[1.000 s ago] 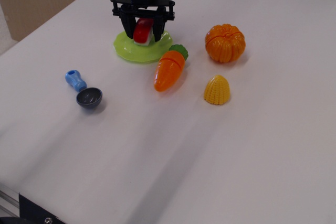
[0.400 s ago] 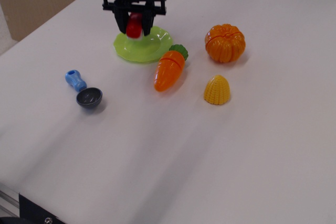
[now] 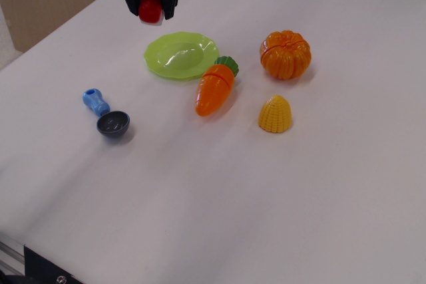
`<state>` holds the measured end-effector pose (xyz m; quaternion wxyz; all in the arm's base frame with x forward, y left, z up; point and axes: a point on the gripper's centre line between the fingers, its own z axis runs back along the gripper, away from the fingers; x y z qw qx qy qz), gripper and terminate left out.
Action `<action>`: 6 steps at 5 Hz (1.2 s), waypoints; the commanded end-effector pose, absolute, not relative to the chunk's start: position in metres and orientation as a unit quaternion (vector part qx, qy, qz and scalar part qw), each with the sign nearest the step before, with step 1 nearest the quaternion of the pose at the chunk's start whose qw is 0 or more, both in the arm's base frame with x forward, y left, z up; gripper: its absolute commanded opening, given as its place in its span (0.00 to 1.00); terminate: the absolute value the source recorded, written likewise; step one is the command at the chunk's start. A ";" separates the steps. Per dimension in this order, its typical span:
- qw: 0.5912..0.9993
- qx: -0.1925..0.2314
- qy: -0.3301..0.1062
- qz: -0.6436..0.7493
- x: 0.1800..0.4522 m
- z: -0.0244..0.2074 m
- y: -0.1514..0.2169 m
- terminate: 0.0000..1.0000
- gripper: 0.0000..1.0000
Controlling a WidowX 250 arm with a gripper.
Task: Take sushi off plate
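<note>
The gripper [image 3: 150,3] is held above the table's far-left part, fingers pointed down and clamped on the sushi [image 3: 150,6]; the arm is cropped out.

My gripper [image 3: 151,1] is matt black plastic. The sushi [image 3: 150,4] I hold is glossy red plastic. The plate [image 3: 181,55] is smooth, shiny green plastic. The carrot [image 3: 214,89] is smooth plastic, the pumpkin [image 3: 285,54] ribbed plastic. The table [image 3: 279,191] is matt white.

A carrot [image 3: 215,89], pumpkin [image 3: 285,54], corn piece [image 3: 275,114] and blue-handled scoop [image 3: 106,114] lie apart on the white table [image 3: 266,197].
</note>
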<state>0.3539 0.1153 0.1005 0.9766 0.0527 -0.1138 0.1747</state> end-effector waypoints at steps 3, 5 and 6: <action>0.993 0.012 -0.104 0.048 0.227 0.098 0.032 0.00 0.00; 0.998 -0.013 -0.062 0.003 0.206 0.065 0.015 0.00 0.00; 0.999 0.002 -0.042 0.025 0.203 0.050 0.030 0.00 0.00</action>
